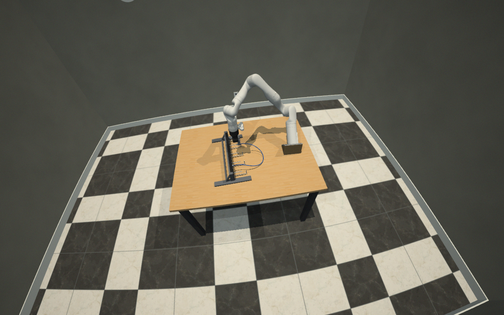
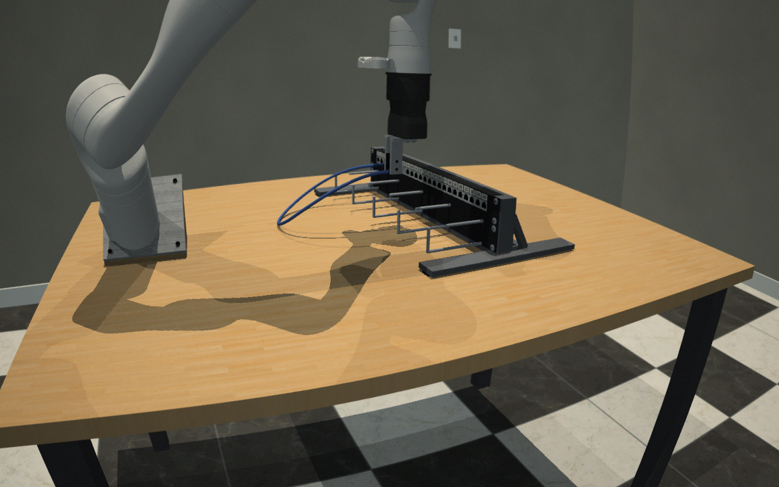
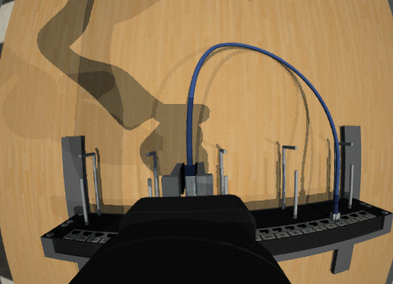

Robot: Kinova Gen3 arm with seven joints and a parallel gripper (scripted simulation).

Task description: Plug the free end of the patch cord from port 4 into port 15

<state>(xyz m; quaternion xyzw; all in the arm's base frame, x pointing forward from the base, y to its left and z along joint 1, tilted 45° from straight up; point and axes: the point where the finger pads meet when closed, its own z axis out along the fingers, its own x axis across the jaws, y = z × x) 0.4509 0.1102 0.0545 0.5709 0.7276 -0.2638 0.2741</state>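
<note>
Top view: arm reaches from its base plate (image 1: 299,146) near the table's (image 1: 277,183) far right edge to the rack (image 1: 230,180), which stands toward the left edge, w/ feet on the wood. Blue patch cord (image 1: 260,155) arcs out over the table on the rack's front side.

Exterior view: gripper (image 2: 395,155) points straight down at the panel's far end, fingers pinched on the plug at the cord's free end, just in front of the port row (image 2: 452,189). Which port it faces cannot be told; number plates too small. Cord loop bows toward the base, its low point near or on the wood.

Wrist view: plug (image 3: 199,184) sits clamped betw. the fingers, cord rising from it, arching over, and dropping to its fixed end (image 3: 334,214) in the panel. Wire guide pegs (image 3: 288,172) flank the path.

Handling (judgement): plug is small, rigid, prob. slick, so grip on its body sides, latch left free. Cord is light and springy and will tug sideways. Rack is loose, so push gently.
</note>
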